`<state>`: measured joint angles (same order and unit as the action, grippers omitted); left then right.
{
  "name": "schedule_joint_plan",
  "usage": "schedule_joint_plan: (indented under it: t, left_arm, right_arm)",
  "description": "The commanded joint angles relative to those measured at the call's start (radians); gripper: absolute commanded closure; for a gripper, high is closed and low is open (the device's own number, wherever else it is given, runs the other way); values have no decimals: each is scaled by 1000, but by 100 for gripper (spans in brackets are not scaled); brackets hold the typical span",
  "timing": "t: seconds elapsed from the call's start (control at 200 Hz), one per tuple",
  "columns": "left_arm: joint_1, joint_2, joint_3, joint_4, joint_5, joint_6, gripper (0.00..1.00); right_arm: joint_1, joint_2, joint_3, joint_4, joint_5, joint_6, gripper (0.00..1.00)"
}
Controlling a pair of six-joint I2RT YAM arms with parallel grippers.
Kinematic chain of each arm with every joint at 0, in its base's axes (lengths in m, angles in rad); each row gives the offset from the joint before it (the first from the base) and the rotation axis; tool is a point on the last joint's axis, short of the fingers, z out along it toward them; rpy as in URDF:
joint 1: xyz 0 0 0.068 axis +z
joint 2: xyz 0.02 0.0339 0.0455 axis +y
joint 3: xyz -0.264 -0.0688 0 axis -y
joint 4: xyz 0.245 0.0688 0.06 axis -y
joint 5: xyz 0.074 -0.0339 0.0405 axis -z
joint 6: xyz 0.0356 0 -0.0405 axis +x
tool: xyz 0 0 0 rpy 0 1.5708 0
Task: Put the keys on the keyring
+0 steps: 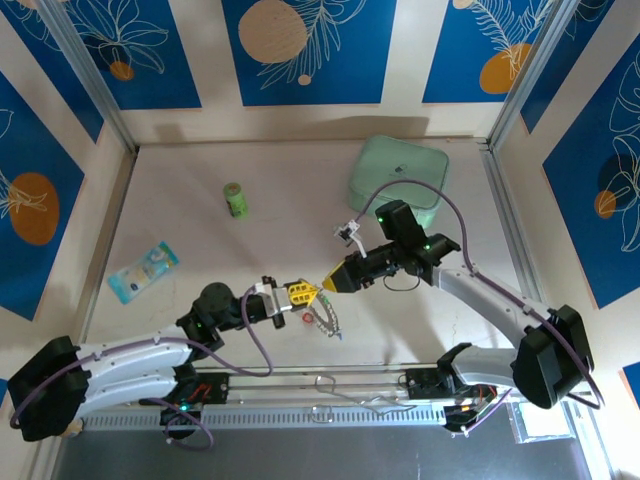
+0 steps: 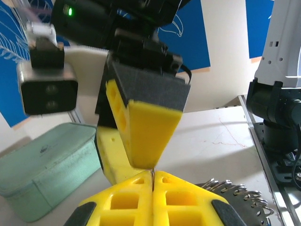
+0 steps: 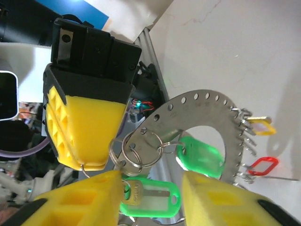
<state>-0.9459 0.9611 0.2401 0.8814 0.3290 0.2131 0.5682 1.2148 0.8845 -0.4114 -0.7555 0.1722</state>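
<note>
Two green keys (image 3: 149, 195) beside the keyring (image 3: 207, 101), left hand (image 3: 94, 165) near.

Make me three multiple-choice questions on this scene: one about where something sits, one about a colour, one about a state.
1. Seen from the top camera, where is the mint-green box?
A. At the far side of the table, right of the middle
B. At the near edge, in the middle
C. In the near left corner

2. What colour is the key tag lying between the right gripper's jaws?
A. Red
B. Green
C. Blue

3. How do the left gripper's jaws stand?
A. Wide open
B. Shut together
C. Half open

Answers:
1 A: the top view shows the box at the far side, right of centre.
2 B: the right wrist view shows a green tag in the gap between the parted jaws.
3 B: the left wrist view shows its yellow fingers pressed together, with no gap.
</note>
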Motion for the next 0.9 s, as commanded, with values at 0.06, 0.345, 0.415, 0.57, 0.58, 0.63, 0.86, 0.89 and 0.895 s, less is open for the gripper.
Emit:
schedule_joint_plan:
  t: [0.06, 0.345, 0.415, 0.57, 0.58, 0.63, 0.86, 0.89, 0.895]
  left_arm:
    - [-11, 59, -23, 198, -24, -99, 100]
    - [-10, 166, -26, 331, -13, -214, 100]
    - [-10, 182, -22, 340, -13, -231, 100]
    - [-10, 204, -18, 362, 2, -256, 100]
    - [-10, 204, -18, 363, 4, -256, 100]
    - [-10, 205, -18, 366, 9, -258, 100]
    - [-10, 195, -16, 346, 43, -257, 100]
    - [-10, 193, -16, 341, 45, -256, 100]
    - [-9, 191, -15, 340, 46, -256, 100]
  right_arm:
    - [-4, -110, 21, -56, 171, -70, 54]
    - [143, -334, -202, 191, 405, -367, 67]
    - [164, -344, -214, 183, 372, -414, 77]
    - [180, -323, -205, 132, 350, -435, 88]
    - [181, -321, -206, 131, 350, -435, 88]
    - [182, -318, -209, 125, 344, -437, 89]
    - [174, -312, -218, 124, 345, -423, 80]
    - [174, -318, -219, 125, 344, -421, 80]
    - [174, -319, -219, 125, 344, -421, 80]
